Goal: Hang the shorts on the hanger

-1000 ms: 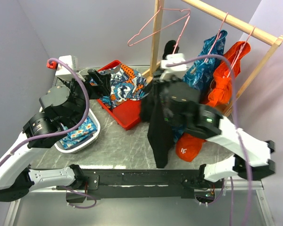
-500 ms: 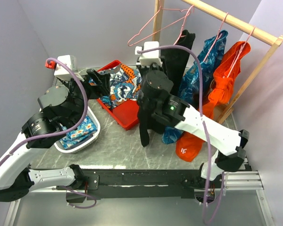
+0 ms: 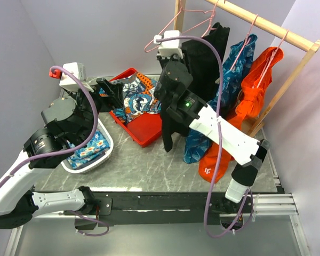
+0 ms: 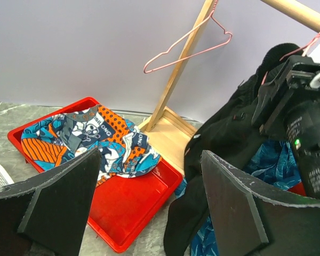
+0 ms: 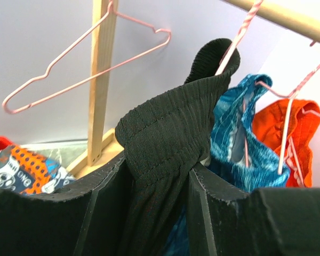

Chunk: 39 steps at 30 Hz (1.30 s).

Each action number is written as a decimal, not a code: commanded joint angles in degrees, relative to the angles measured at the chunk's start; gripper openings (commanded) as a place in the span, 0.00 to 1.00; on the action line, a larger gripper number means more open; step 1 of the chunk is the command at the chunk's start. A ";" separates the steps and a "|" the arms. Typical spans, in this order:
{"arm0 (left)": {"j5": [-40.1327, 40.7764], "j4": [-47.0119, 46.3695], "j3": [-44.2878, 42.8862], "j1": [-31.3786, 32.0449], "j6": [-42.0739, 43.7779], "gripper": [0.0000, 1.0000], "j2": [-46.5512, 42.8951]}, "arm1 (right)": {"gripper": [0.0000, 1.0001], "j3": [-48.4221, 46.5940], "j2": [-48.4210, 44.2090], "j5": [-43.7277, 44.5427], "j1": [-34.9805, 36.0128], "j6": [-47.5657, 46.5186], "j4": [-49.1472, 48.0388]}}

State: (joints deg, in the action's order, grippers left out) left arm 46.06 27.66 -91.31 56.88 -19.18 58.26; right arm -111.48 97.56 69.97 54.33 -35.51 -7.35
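Observation:
My right gripper (image 5: 160, 170) is shut on the waistband of the black shorts (image 5: 170, 122) and holds them high beside the wooden rail. In the top view the shorts (image 3: 205, 53) reach up to the rail and their lower part hangs down over the table. An empty pink hanger (image 3: 173, 26) hangs at the rail's left end, just left of the shorts; it also shows in the right wrist view (image 5: 85, 58). A second pink hanger wire (image 5: 237, 37) touches the top of the waistband. My left gripper (image 4: 149, 181) is open and empty above the red tray.
The red tray (image 3: 146, 133) holds a blue-orange patterned garment (image 3: 138, 98). A white basket (image 3: 106, 152) with patterned cloth sits at the left. A blue garment (image 3: 234, 64) and an orange garment (image 3: 256, 88) hang on the rail (image 3: 266, 24). Orange cloth (image 3: 213, 165) lies below them.
My right arm has carried the shorts back, from over the middle of the table to the rail by the hangers. The left arm has barely moved.

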 commanded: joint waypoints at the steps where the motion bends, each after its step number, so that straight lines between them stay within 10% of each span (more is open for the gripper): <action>1: 0.52 -2.26 -0.71 0.25 1.16 0.81 -0.34 | 0.00 -3.21 -0.09 -4.41 -2.29 -2.98 -6.79; 39: -0.27 -1.64 0.60 0.25 0.11 0.83 -1.31 | 0.00 -4.62 5.36 -7.04 -14.86 7.11 2.52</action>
State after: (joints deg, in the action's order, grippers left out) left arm 46.33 27.27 -90.89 56.88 -18.81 57.45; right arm -116.16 106.43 63.02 39.68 -28.77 -2.50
